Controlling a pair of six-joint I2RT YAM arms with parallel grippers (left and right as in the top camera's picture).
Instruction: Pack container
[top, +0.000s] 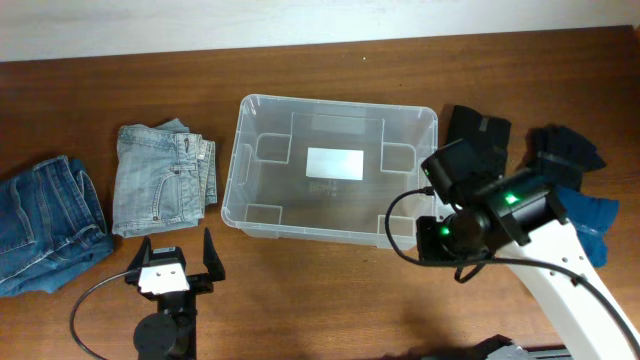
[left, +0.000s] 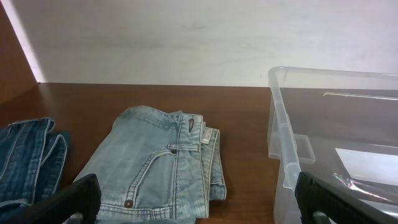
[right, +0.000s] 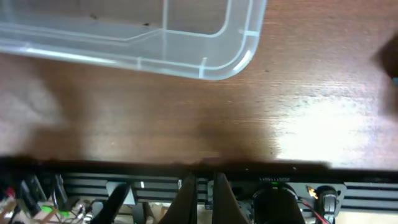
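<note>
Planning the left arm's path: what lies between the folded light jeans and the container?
Nothing but bare table between the jeans and container, seen in the overhead view.

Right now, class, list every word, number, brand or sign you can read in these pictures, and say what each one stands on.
No text can be read in any view.
White label on the base of the bin: looks blank from overhead.
Tag at the waistband of the light jeans: too small to read.

Folded light-blue jeans (left: 158, 165) lie centre on table (left: 93, 106), corner of the container (left: 281, 130) at right, darker denim (left: 28, 162), possibly more jeans, cut off at left.
</note>
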